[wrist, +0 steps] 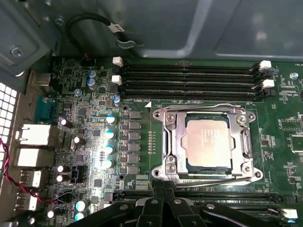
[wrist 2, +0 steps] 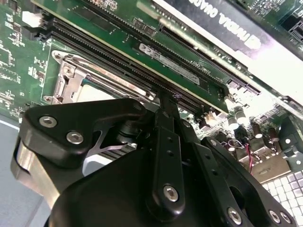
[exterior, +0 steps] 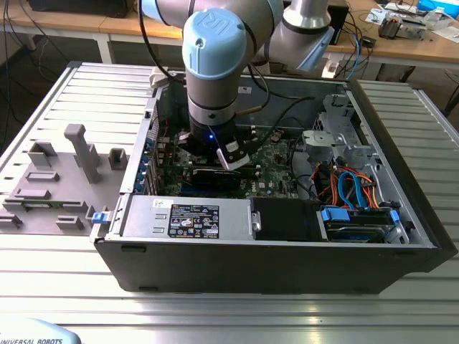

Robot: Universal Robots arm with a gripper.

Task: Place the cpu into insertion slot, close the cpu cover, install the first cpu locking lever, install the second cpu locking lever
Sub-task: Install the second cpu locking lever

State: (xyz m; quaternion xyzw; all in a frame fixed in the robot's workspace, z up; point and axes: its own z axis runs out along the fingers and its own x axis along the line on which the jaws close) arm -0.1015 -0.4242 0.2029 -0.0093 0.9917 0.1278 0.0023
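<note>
In the first wrist view the cpu (wrist: 208,144) lies flat in the insertion slot (wrist: 166,166) of the green motherboard (wrist: 291,158). The silvery cpu cover (wrist: 173,142) is down around it, the chip's metal top showing through its window. Thin wire levers run along the frame's edges; whether they are latched I cannot tell. My gripper (wrist: 164,189) is shut, its black fingers pressed together at the socket's near edge with nothing seen between them. The second wrist view looks past the gripper (wrist 2: 163,97) to the cover (wrist 2: 66,78). In the exterior view the gripper (exterior: 209,152) reaches down into the open computer case.
Long black memory slots (wrist: 189,80) run beside the socket, and a black graphics card (exterior: 215,178) lies close by. Case walls (exterior: 258,265), a power supply (exterior: 190,218) and coloured cables (exterior: 351,186) hem in the arm. A grey fixture plate (exterior: 64,179) sits at the exterior view's left.
</note>
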